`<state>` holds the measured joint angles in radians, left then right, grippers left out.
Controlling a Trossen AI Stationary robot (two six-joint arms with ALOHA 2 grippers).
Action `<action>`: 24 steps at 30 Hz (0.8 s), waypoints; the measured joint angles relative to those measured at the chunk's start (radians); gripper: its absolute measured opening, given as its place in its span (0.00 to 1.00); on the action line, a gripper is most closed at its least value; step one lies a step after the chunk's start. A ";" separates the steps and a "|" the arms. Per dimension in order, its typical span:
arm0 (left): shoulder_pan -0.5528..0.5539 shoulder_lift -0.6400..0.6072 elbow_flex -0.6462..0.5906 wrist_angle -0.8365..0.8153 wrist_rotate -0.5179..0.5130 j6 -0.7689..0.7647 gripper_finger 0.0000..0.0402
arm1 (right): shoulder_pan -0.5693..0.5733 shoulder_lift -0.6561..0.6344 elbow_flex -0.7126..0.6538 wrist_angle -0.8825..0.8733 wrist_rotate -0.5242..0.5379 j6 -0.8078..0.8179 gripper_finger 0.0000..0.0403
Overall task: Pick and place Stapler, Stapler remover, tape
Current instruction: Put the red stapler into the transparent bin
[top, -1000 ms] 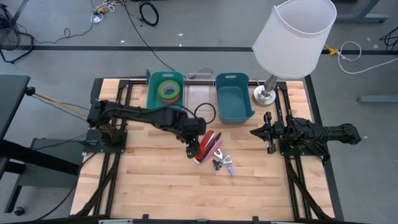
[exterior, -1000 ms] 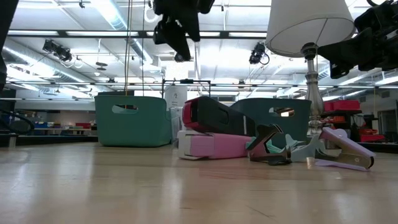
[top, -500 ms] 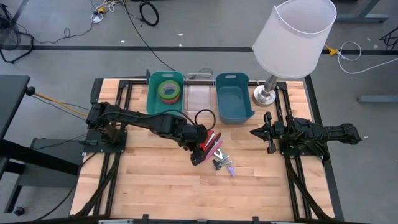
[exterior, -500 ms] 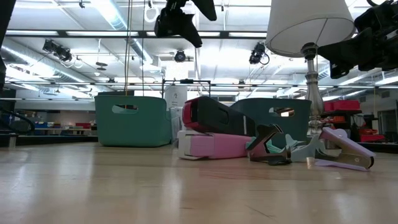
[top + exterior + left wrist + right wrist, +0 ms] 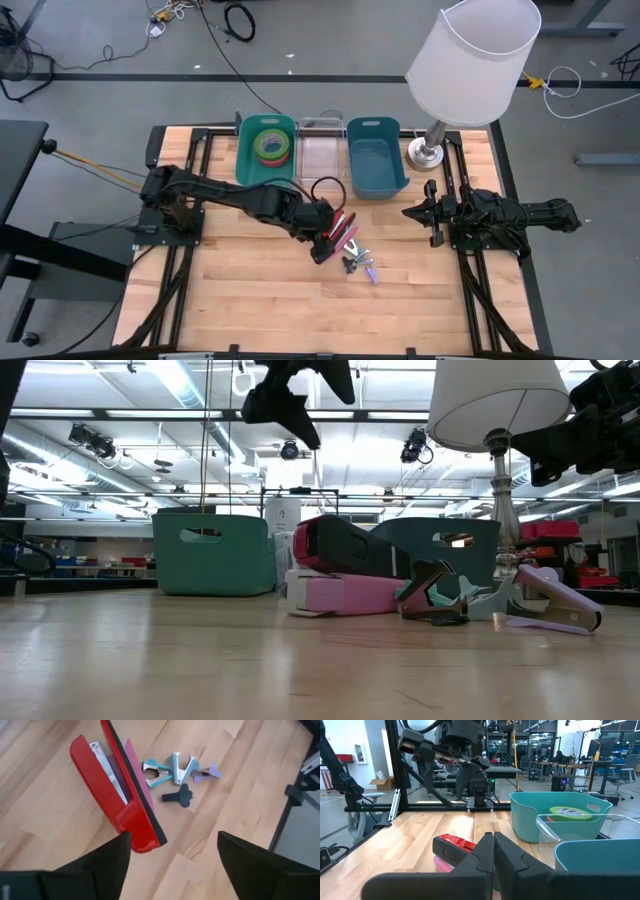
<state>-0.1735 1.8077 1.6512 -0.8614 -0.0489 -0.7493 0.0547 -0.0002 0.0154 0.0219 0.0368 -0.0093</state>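
The wooden surface (image 5: pixel 250 300) carries everything, and places here are given from the red stapler (image 5: pixel 334 232) near its middle. That stapler is glossy red with a black strip along one edge; it leans on a pink stapler (image 5: pixel 340 593) beneath it, and the left wrist view shows its silver staple channel. No brand or writing can be read on either.

A table lamp (image 5: pixel 470 70) with a white shade and silver base stands well away toward the right rear corner. Behind the red stapler sit three bins in a row: a teal bin (image 5: pixel 266 150) holding rolls of tape (image 5: pixel 270 145), green on top, then a clear bin (image 5: pixel 321 155), then a second teal bin (image 5: pixel 375 160).

The left gripper (image 5: pixel 322 245) hangs well above the red stapler's near end, its fingers (image 5: pixel 102 865) spread apart with nothing between them. The right gripper (image 5: pixel 412 212) rests well off to the side by the lamp, its fingers (image 5: pixel 487 852) pressed together and holding nothing.

Just beside the red stapler lie the staple removers: a teal one (image 5: pixel 156 768), a pale blue one (image 5: pixel 181 766), a lilac one (image 5: pixel 206 772) and a dark one (image 5: pixel 178 797), clustered close together.
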 joint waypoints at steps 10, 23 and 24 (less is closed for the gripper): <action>-0.004 0.036 0.002 0.004 0.000 0.022 0.92 | 0.000 0.000 0.000 0.000 0.000 0.000 0.04; 0.026 0.110 -0.002 -0.013 0.087 0.005 0.92 | 0.000 0.001 0.000 0.004 -0.001 0.000 0.04; 0.027 0.114 -0.002 -0.016 0.098 -0.001 0.92 | 0.000 0.003 0.000 0.004 0.001 0.000 0.04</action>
<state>-0.1466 1.9213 1.6489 -0.8773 0.0493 -0.7503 0.0548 0.0024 0.0156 0.0257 0.0376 -0.0093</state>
